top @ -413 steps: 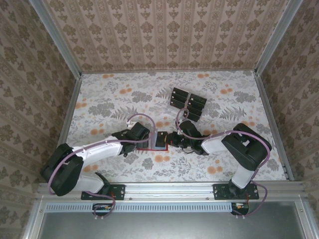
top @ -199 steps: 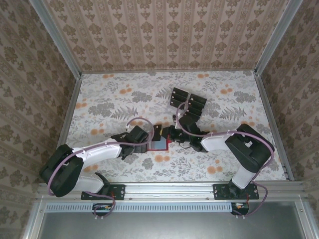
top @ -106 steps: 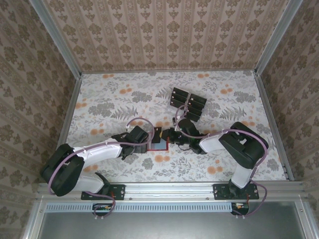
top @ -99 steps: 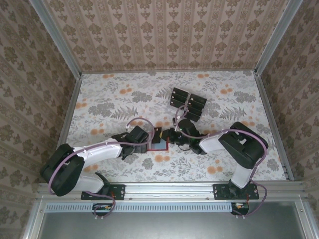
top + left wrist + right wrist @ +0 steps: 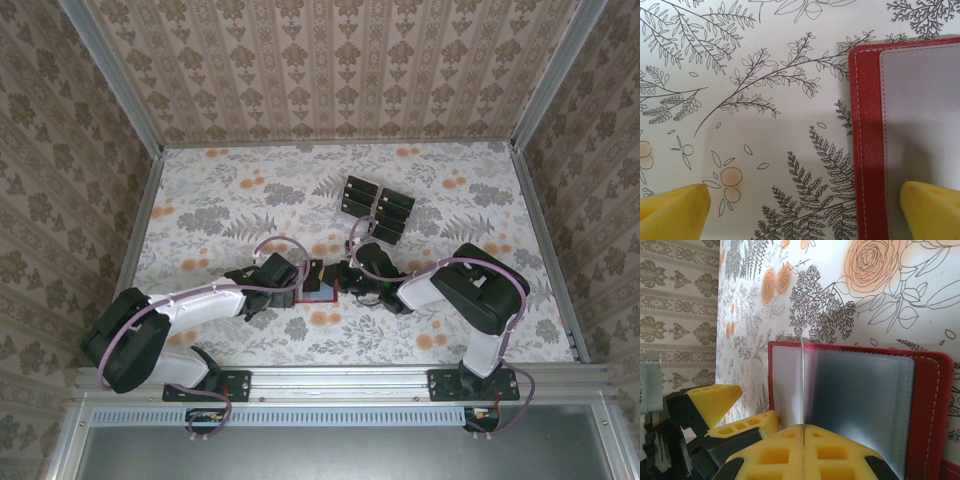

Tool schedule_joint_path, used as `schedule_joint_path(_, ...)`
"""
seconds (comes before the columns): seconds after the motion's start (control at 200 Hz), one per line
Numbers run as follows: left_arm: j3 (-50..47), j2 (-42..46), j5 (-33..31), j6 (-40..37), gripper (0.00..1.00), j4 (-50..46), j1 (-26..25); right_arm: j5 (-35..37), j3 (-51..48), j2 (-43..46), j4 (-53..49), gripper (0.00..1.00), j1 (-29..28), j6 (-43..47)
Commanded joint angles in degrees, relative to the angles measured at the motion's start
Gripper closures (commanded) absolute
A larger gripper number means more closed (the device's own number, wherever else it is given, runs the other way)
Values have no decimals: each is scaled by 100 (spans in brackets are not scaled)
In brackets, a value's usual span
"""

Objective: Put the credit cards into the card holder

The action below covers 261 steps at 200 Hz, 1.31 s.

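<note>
3 wallpapered walls (image 5: 330, 70) enclose the floral table (image 5: 230, 190); left fingers (image 5: 672, 210) wide, right fingers (image 5: 770, 455) pinch 1 credit card (image 5: 802, 390).

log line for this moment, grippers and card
left gripper open at card holder edge | right gripper shut on credit card, edge-on over open holder

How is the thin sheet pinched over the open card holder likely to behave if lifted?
The thin sheet, pinched edge-on in the shut right gripper, is a credit card: probably light but stiff, apt to keep its shape. It seems to be separate from the card holder, so lifting should leave the holder behind.
</note>
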<state>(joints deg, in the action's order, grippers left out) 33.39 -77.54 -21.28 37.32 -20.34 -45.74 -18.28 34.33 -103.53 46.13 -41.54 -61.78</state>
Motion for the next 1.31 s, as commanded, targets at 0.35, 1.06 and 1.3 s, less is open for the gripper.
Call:
schedule_joint_path(0.35, -97, -99, -123, 82, 0, -60, -5, -53, -198, -185, 274, 100, -156, -109)
schedule_joint_path(1.06, -101, -99, -113, 89, 0, -61, -4, 295, -217, -185, 366, 100, -84, -109)
schedule_joint_path(1.3, -134, -103, -105, 94, 0, -40, -5, 316, -163, -261, 370, 100, 6, -69)
